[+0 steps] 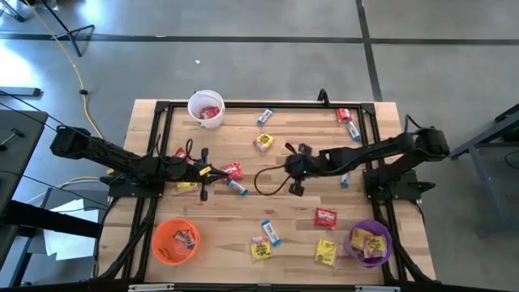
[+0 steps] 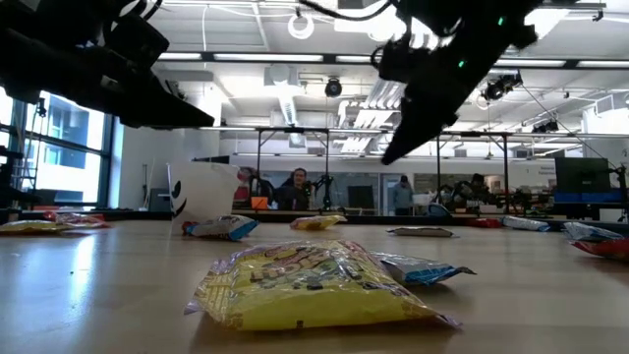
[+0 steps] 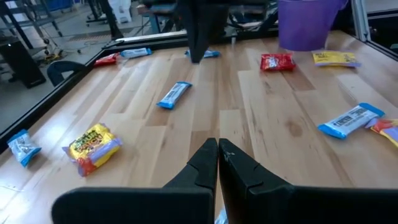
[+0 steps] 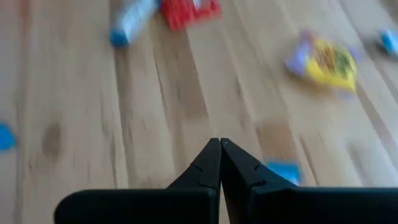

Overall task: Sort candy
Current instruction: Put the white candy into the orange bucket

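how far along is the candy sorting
Early. Some candy already sits in the white cup, orange cup and purple cup. Both pincers, left and right, are shut and look empty. Many pieces remain loose on the table, like a red packet.

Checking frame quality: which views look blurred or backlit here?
Right wrist view: smeared, the yellow packet and red packet soft. Low view: arms are dark silhouettes against bright ceiling lights; near yellow packet sharp. High and left wrist views: evenly lit, clear.

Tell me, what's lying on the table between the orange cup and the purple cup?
High view: a blue-and-white bar and two yellow packets.
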